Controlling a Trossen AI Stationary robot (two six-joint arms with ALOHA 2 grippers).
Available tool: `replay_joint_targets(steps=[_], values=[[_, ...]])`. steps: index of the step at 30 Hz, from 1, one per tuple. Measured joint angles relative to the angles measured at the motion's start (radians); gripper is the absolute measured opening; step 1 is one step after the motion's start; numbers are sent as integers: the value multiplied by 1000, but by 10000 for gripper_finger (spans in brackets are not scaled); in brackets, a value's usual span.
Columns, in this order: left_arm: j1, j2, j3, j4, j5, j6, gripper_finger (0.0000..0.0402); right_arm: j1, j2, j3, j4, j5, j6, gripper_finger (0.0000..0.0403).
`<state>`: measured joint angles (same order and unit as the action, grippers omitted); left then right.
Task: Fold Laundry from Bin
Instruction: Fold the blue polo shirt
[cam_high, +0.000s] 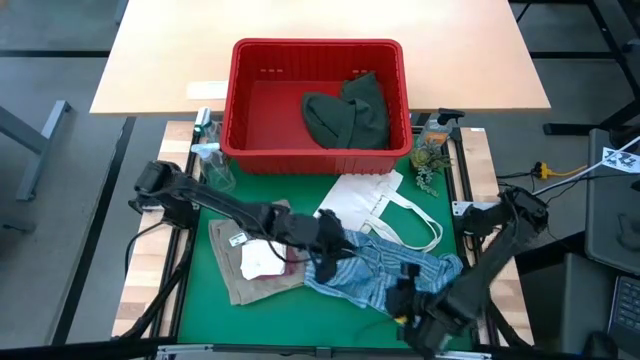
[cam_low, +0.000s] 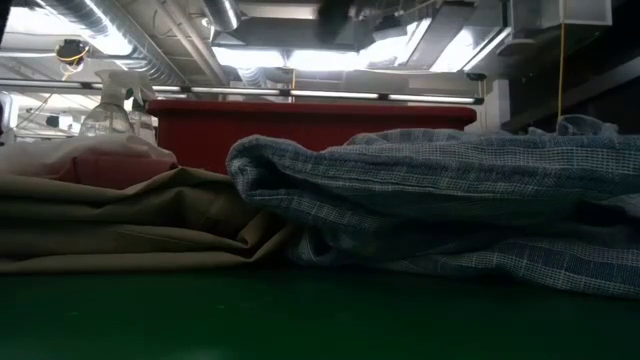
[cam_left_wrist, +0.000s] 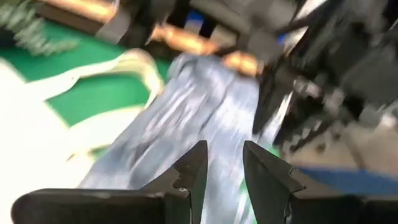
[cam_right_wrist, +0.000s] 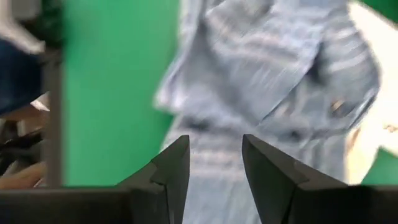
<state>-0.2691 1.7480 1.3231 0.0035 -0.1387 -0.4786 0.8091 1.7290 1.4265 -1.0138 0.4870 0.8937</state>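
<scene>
Over striped shirt (cam_high: 385, 275), left gripper (cam_left_wrist: 222, 163) fingers parted, right gripper (cam_right_wrist: 214, 163) fingers parted, empty.

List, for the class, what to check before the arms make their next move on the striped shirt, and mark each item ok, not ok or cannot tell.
1. Shirt out of the bin and on the mat: ok.
2. Shirt spread flat: not ok, it lies bunched, its edge against the tan garment.
3. Left gripper over the shirt with fingers apart: ok.
4. Right gripper over the shirt with fingers apart: ok.
5. Either gripper holding cloth: cannot tell.
6. Bin emptied: not ok, the green garment is inside.
</scene>
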Motion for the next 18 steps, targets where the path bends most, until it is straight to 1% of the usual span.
replay_joint_targets(steps=[4, 7, 10, 14, 18], values=[[-11, -78, 0, -268, 2, -6, 97, -128, 0, 0, 13, 0, -73, 149], [-38, -97, 0, -419, 1, -6, 97, -220, 0, 0, 41, -26, -135, 149], [-79, -93, -5, -521, -1, -6, 97, -302, 1, -1, 78, -74, -237, 149], [-132, -83, -71, -524, -5, -9, 97, -389, 2, -2, 164, -147, -360, 149], [-177, -83, -157, -413, -49, -30, 97, -456, 2, -2, 234, -192, -451, 149]])
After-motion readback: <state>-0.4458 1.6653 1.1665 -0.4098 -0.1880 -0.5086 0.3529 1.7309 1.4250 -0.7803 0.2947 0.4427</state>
